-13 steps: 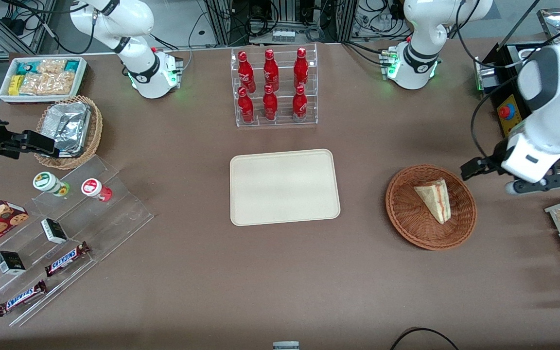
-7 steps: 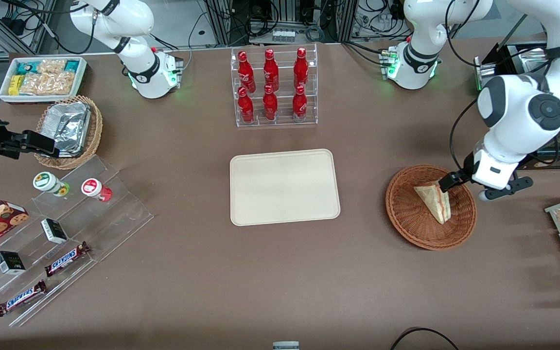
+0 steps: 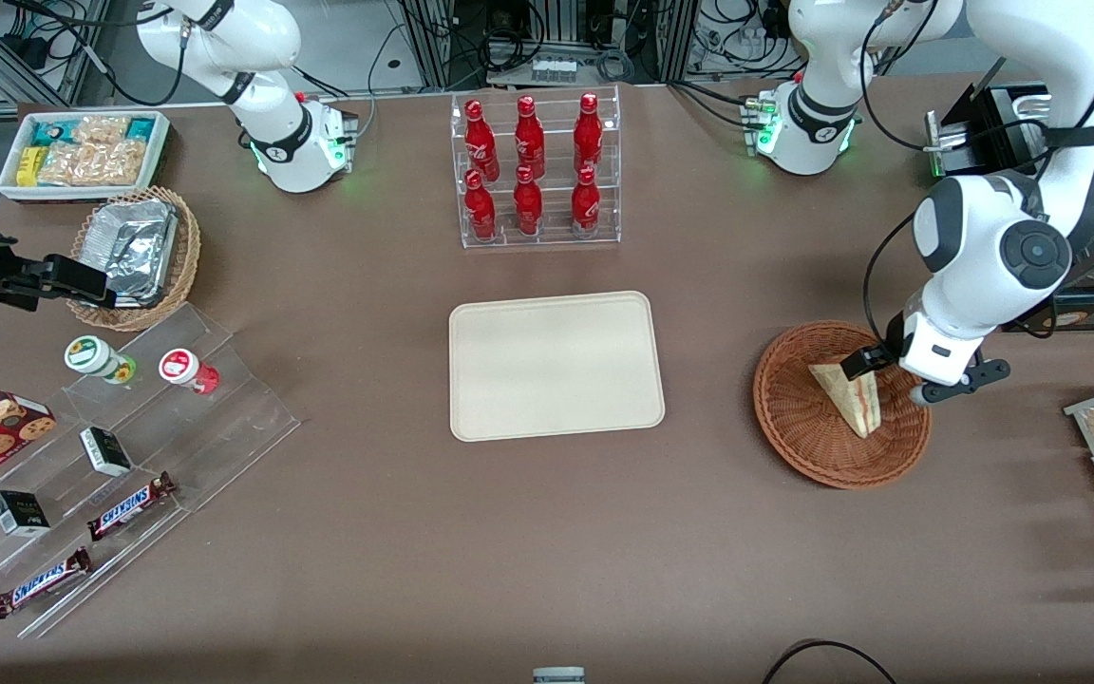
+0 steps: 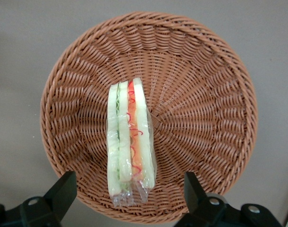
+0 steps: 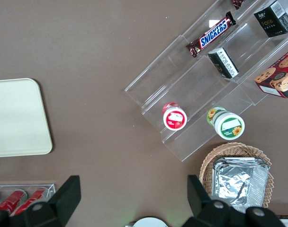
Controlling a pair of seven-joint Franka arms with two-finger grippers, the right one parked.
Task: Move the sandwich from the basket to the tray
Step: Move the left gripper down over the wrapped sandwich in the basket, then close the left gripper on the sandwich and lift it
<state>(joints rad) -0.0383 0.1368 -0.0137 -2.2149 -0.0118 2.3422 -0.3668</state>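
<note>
The task is barely begun: the sandwich (image 3: 849,396) lies in the basket (image 3: 799,432), at the right of the front frame, resting on its side with the cut edge and its red and green layers showing upward in the wrist view (image 4: 130,144). The tray (image 3: 556,365) sits bare at the centre of the frame, well apart from the basket and toward the parked arm's end of the table from it. The gripper (image 3: 889,372) hovers above the part of the basket farther from the front camera, over the broad end of the sandwich. In the wrist view its fingers (image 4: 63,194) stand wide apart, one on each side of the wedge's long axis, with nothing between them and no contact with the bread or the wicker (image 4: 201,118). So nothing is done yet beyond the approach, as I judge it; what is left is the descent, closing on the sandwich, lifting it clear of the rim, carrying it across to the tray and setting it down. The soft, wrapped wedge will likely want a gentle squeeze across its flat faces.
</note>
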